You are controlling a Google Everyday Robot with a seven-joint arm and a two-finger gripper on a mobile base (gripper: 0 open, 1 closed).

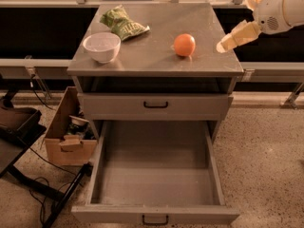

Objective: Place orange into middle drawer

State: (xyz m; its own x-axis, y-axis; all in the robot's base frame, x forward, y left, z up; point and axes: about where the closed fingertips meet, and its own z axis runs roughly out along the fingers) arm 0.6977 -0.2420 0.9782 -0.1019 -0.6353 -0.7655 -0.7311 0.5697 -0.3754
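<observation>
White arm (281, 6) enters from the top-right corner of the view, wrist angled down and to the left. Pale yellow gripper (225, 43) points down-left, hovering just above the right edge of the cabinet top (156, 56), around mid-depth. It holds nothing.
</observation>
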